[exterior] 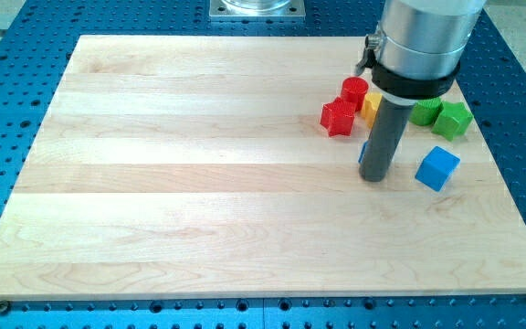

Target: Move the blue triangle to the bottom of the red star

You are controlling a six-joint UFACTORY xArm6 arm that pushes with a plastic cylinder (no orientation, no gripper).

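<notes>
The pale wooden tabletop (199, 183) lies on a blue perforated base (7, 110). Toward the view's right, the red star-shaped block (338, 118) sits with a second red block (354, 91), shape unclear, touching it at the upper right. A yellow block (371, 107) lies just beside these, partly hidden behind the rod. My tip (374, 178) rests on the tabletop below and right of the red star-shaped block. The blue triangle (362, 153) shows only as a thin blue sliver at the rod's left edge, touching it. No pincer is fitted. Further right lie a blue cube (437, 168) and two green blocks (425, 112) (455, 119).
</notes>
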